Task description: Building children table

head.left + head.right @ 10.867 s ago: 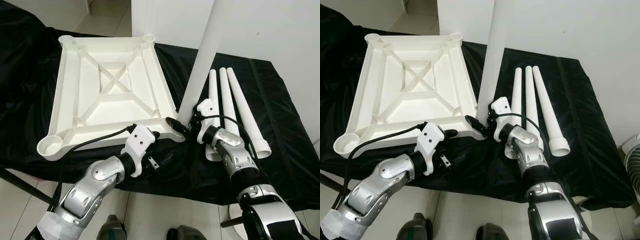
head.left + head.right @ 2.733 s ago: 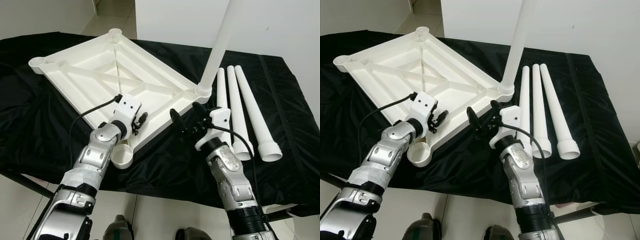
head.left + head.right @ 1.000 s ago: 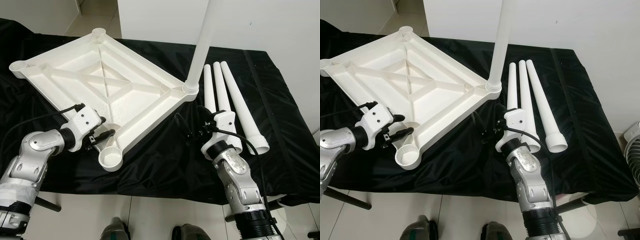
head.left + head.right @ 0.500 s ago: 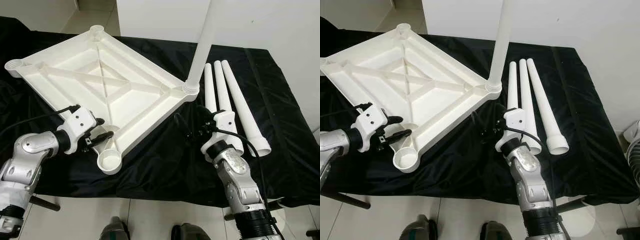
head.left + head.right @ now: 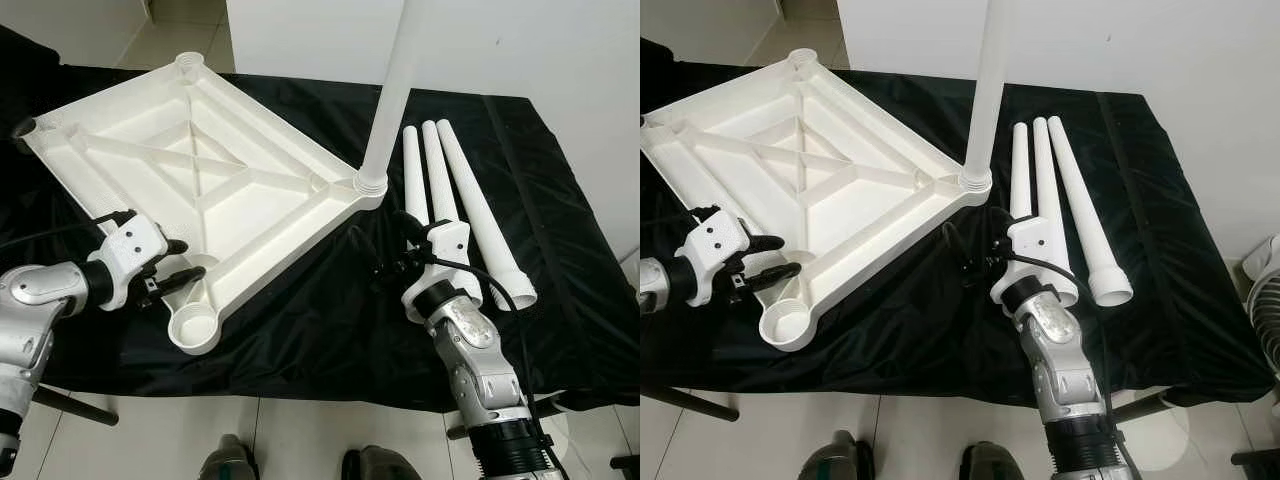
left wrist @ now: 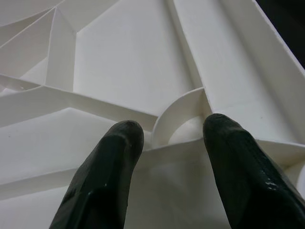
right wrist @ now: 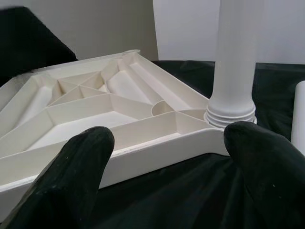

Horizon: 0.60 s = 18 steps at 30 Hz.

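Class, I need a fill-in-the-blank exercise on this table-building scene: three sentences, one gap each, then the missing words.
1. The number of loose legs lying side by side on the black cloth is ____.
2. One leg already stands ____ in a corner socket of the tabletop.
3. The left pincer is at the tabletop's edge, with its fingers ____; the right pincer hovers over the cloth.

Missing words: three; upright; open

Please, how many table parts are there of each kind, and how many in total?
Tabletop, upside down on the black cloth: 1
Leg standing upright in a corner socket: 1
Loose legs lying on the cloth: 3
Total: 5 parts
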Motion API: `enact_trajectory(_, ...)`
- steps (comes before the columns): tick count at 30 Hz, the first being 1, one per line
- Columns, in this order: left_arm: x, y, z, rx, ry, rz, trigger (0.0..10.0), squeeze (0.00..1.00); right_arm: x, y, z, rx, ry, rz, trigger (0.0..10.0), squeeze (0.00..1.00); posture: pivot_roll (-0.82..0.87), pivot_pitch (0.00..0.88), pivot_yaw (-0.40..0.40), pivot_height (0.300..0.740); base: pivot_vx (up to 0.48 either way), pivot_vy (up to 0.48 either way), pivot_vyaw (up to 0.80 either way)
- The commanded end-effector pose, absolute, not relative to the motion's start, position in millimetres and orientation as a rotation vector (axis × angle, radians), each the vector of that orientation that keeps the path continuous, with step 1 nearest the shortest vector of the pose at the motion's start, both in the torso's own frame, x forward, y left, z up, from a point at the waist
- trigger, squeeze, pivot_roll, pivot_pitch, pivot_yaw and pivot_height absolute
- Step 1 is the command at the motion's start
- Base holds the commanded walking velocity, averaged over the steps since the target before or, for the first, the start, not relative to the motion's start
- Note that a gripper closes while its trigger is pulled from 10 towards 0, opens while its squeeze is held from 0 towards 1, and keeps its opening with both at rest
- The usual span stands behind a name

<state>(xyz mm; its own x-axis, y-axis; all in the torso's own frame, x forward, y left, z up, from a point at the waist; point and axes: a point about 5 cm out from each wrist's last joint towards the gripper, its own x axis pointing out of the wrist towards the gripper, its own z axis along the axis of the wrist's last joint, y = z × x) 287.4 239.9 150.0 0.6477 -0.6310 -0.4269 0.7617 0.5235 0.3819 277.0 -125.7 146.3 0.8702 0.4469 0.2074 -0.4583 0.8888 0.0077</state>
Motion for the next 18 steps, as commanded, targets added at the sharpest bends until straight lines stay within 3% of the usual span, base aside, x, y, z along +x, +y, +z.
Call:
enact_trajectory(1,279,235,123,0.548,0.354,-0.877,10.0,0.0,278,-125,146,0.07,-0.198,0.477,10.0,0.0,0.03,0.091,-0.001,0.74,0.0,0.0,0.0)
enact_trajectory(18,288,165,103,0.445,0.246,-0.913,10.0,0.0,275,-128,147,0.069,-0.199,0.461,10.0,0.0,0.0,0.102,0.0,0.74,0.0,0.0,0.0)
